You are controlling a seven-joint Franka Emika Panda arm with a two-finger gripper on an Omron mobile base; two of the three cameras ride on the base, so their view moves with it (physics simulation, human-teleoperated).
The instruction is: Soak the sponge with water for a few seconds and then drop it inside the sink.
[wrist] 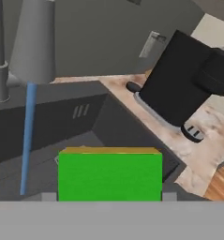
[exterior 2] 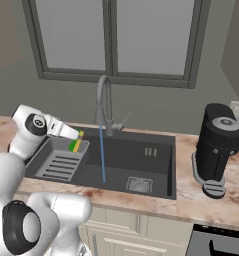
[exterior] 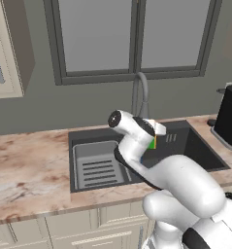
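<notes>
In the right base view, the ribbed rack insert [exterior 2: 60, 165] was seen at the left of the sink [exterior 2: 141, 155]; just above it the gripper [exterior 2: 77, 140] was held with its jaws clamped on the sponge [exterior 2: 75, 145], green face and yellow edge showing; the sponge was kept left of the water [exterior 2: 102, 154], apart from it; the stream was seen falling from the faucet [exterior 2: 104, 102] into the basin; a black coffee machine [exterior 2: 216, 147] was stood on the counter [exterior 2: 211, 202] at the right.
</notes>
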